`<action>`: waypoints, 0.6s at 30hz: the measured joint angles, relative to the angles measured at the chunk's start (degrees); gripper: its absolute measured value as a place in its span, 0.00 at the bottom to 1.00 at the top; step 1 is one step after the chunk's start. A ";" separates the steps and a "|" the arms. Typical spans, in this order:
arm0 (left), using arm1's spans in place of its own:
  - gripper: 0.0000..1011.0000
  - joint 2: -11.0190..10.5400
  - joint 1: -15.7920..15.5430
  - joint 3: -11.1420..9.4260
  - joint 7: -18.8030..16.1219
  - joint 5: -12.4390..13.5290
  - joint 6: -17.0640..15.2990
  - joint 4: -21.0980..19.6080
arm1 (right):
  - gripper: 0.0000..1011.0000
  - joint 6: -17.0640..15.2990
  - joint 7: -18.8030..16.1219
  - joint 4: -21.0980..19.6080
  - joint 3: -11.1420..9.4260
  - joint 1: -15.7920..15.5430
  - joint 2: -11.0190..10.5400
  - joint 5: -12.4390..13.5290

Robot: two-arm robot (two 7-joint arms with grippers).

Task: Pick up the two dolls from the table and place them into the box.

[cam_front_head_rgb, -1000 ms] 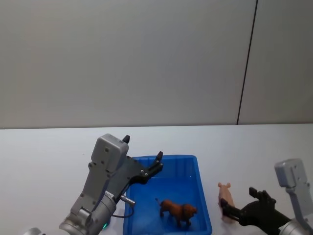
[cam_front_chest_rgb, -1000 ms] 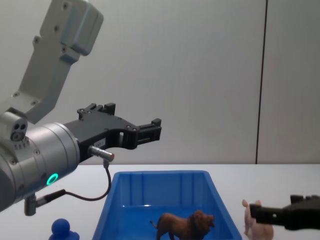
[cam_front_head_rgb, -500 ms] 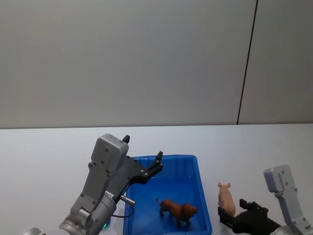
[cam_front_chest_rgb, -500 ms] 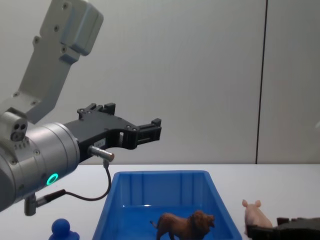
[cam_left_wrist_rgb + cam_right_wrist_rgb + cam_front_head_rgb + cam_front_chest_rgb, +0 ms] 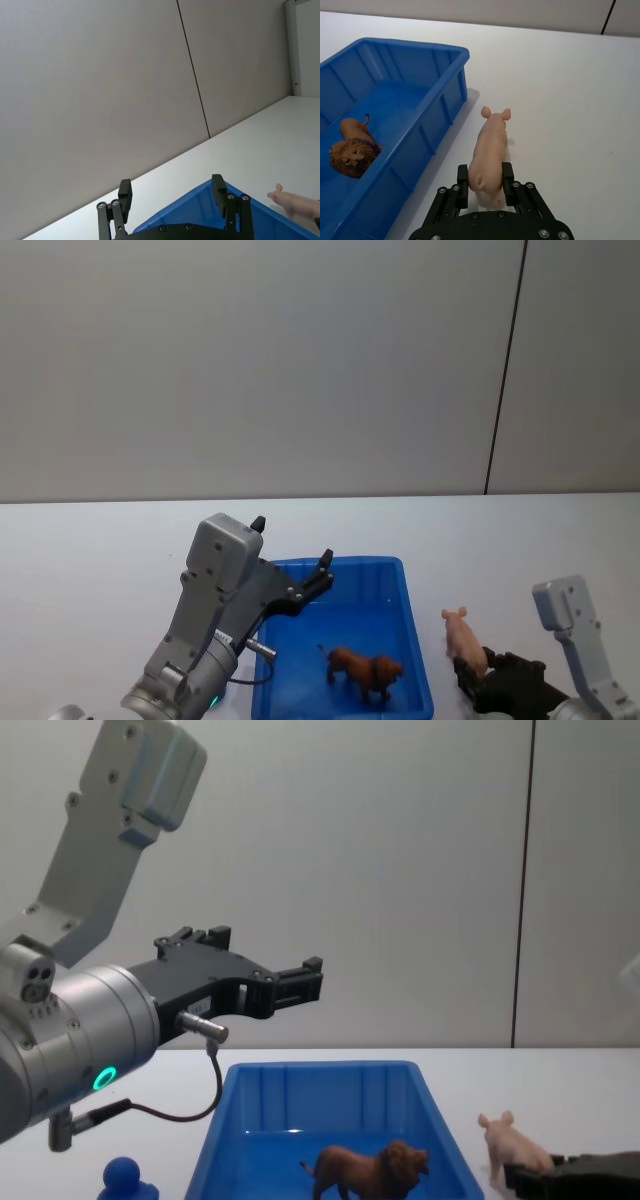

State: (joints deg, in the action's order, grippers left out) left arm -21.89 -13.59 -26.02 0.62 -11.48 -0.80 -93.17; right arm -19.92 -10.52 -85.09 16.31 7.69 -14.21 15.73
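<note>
Since a second ago the right gripper point(image 5: 485, 176) has been brought lower behind the pig point(image 5: 490, 150). Its hindquarters are now clasped between the fingers point(image 5: 462, 177) on the worktop point(image 5: 100, 560), at 3 o'clock of the box point(image 5: 340, 562). The lion point(image 5: 365, 670) is seen inside, toward 6 o'clock. The left gripper point(image 5: 171, 186) is held over the 10 o'clock corner, fingers wide.

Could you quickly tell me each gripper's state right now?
Left gripper: open, empty, above the box.
Right gripper: closed on the pig, standing on the table.

Silver-grey casings on the left arm point(image 5: 85, 1030) and right arm point(image 5: 566, 617); green ring light point(image 5: 103, 1077), thin black cable point(image 5: 190, 1114); black, silver-screwed left gripper point(image 5: 171, 186) and right gripper point(image 5: 485, 180).
</note>
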 joint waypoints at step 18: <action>0.99 0.00 0.00 0.00 0.00 0.00 0.00 0.00 | 0.37 4.97 -1.27 -3.90 0.06 1.51 0.02 -4.13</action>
State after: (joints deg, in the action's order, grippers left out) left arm -21.89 -13.59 -26.03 0.62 -11.48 -0.80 -93.17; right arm -14.95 -11.79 -88.99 16.37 9.20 -14.19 11.60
